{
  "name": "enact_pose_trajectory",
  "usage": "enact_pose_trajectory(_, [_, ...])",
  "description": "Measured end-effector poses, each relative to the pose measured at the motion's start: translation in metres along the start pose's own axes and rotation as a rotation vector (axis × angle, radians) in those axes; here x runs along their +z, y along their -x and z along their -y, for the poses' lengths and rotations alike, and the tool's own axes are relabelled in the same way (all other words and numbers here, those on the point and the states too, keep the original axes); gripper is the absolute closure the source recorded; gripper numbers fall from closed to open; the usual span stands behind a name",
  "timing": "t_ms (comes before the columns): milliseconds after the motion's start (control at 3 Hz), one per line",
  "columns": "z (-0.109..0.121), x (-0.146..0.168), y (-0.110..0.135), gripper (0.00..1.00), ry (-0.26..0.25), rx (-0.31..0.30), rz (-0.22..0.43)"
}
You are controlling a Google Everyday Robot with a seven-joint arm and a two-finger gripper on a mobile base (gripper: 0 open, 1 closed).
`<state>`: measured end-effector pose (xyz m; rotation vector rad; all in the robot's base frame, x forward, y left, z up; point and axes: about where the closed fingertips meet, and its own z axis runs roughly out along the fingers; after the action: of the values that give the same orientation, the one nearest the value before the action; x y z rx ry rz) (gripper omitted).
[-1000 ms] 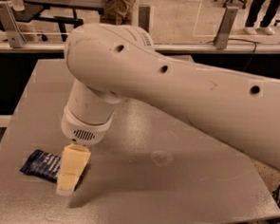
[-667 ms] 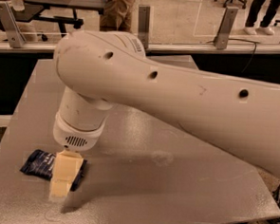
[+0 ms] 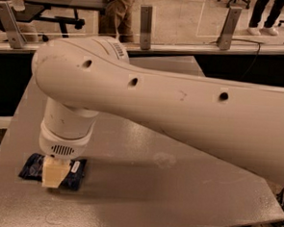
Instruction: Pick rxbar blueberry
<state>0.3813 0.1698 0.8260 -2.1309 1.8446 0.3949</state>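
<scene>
Just the one camera view to go on, so going by that. Looking at the rxbar blueberry (image 3: pixel 31 167) lying flat on the grey table (image 3: pixel 175 194), down by the front-left corner, long side running roughly left to right, with dark wrapper poking out on both sides of the gripper (image 3: pixel 54 173) and a small white label (image 3: pixel 75 166) showing on the right part. Got the gripper pointed down at a tilt over the middle of the bar, touching it or as good as, hanging off the fat white wrist (image 3: pixel 66 135), with the big arm (image 3: pixel 181 108) blocking most of the middle of the shot. Can't tell whether clenched or released, honestly, with only a cream block showing from this side, so not gonna guess. Reads like the grasp step itself, probably right around the closing bit. To do it well: stay centred over the bar's middle, keep the tilt steady, and press down just enough to catch a thin flat wrapper without skidding it across the smooth tabletop. Better to close across the short width rather than the length. Worth squeezing gently too, given crinkly, slippery foil. Then lift straight up, slowly, and check for the bar coming along before swinging anywhere. Also worth minding the nearby table edge, so no shoving the bar toward it.
</scene>
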Motion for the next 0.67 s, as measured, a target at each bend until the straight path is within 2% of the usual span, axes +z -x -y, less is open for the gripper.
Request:
enact_pose_trajectory(333, [-0.001, -0.001, 0.002, 0.81, 0.000, -0.002, -0.005])
enact_pose_trajectory(667, [0.009, -0.020, 0.000, 1.00, 0.008, 0.015, 0.009])
